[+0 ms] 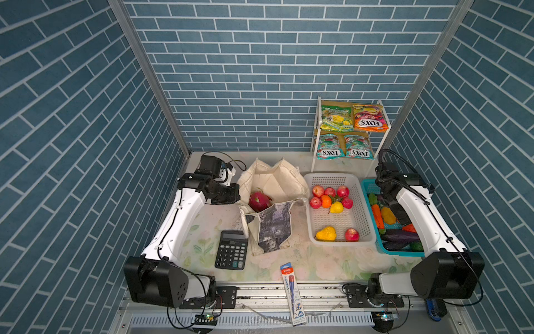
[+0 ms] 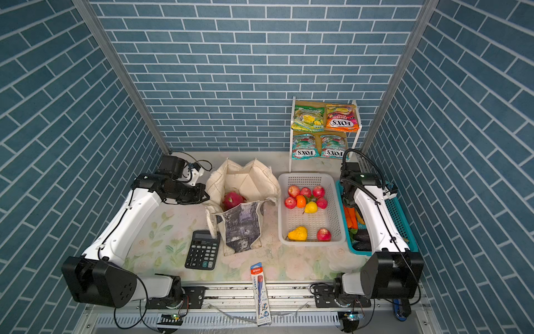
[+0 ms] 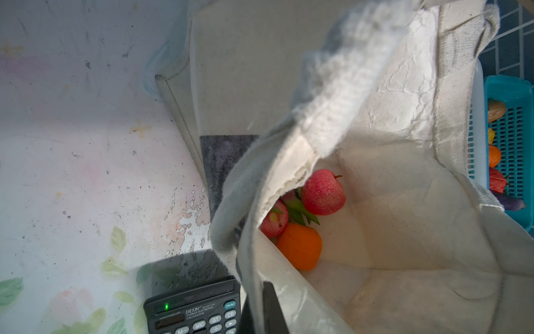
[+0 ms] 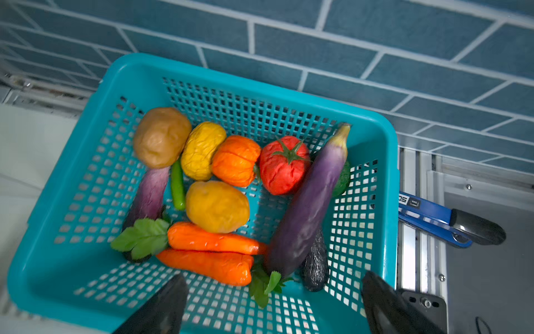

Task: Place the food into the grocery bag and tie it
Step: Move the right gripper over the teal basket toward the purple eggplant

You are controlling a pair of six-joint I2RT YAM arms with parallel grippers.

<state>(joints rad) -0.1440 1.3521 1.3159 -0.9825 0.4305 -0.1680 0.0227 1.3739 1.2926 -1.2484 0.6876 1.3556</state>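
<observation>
The cream grocery bag [image 1: 277, 179] [image 2: 248, 179] stands open at mid-table, its printed panel folded toward the front. My left gripper [image 1: 237, 199] [image 3: 261, 312] is shut on the bag's left rim cloth, one dark finger inside the lining. Inside lie a pink dragon fruit [image 1: 258, 201] [image 2: 232, 200], a red apple [image 3: 323, 192] and an orange [image 3: 300, 248]. My right gripper [image 1: 404, 221] [image 4: 273, 277] hangs open and empty over the teal basket [image 4: 86, 115], just above a purple eggplant [image 4: 309, 202], carrots [image 4: 208, 240] and other toy vegetables. FOX'S candy packets [image 1: 338, 118] lie on the back shelf.
A white basket [image 1: 332, 175] with apples, an orange and yellow fruits sits between bag and teal basket. A black calculator [image 1: 231, 254] lies front left of the bag, a blue pencil pack [image 1: 293, 292] at the front edge. A blue tool [image 4: 427, 214] lies in front of the teal basket.
</observation>
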